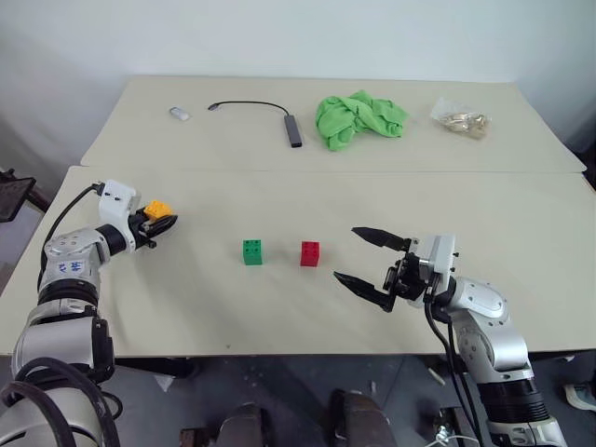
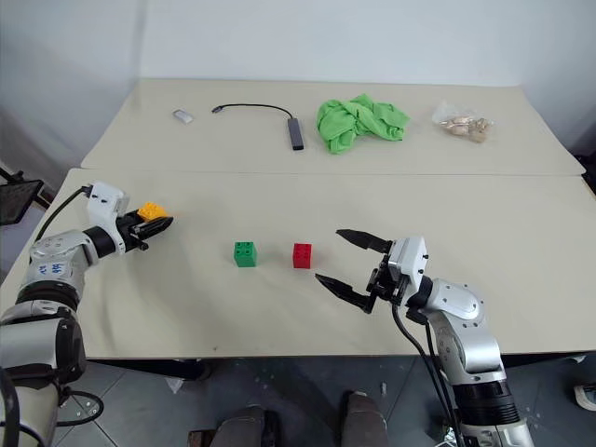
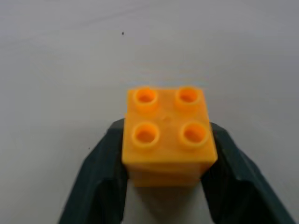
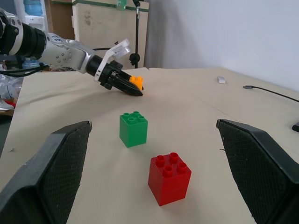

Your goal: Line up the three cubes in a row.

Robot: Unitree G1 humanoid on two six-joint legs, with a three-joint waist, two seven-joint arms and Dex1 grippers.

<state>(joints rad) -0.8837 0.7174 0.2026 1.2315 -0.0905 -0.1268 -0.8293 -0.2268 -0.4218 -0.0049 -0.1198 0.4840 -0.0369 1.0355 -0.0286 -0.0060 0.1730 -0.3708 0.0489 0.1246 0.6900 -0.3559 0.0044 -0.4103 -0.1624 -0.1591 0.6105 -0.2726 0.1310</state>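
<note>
So right now I've got the left end effector (image 1: 160,222) clamped on the orange block (image 3: 167,135), one black finger on each side wall, studs facing up. It's way out on the left side of the tabletop (image 1: 521,233), well apart from the other two, which is exactly why it's the one I'm grabbing. I can't tell for sure whether the block is resting on the surface or just off it.

The green block (image 1: 252,251) and red block (image 1: 310,253) sit near each other around the middle of the tabletop, already roughly side by side with a small gap between them. My guess is the orange one should go to the left of the green, same spacing, and the row is done.

The right end effector (image 1: 367,259) is spread wide open, holding nothing, parked just right of the red block and pointing at it. I'm keeping it out of the way for now.

Looks-wise, the blocks are small chunky plastic things with four round studs on top, square footprint, glossy solid colours.
</note>
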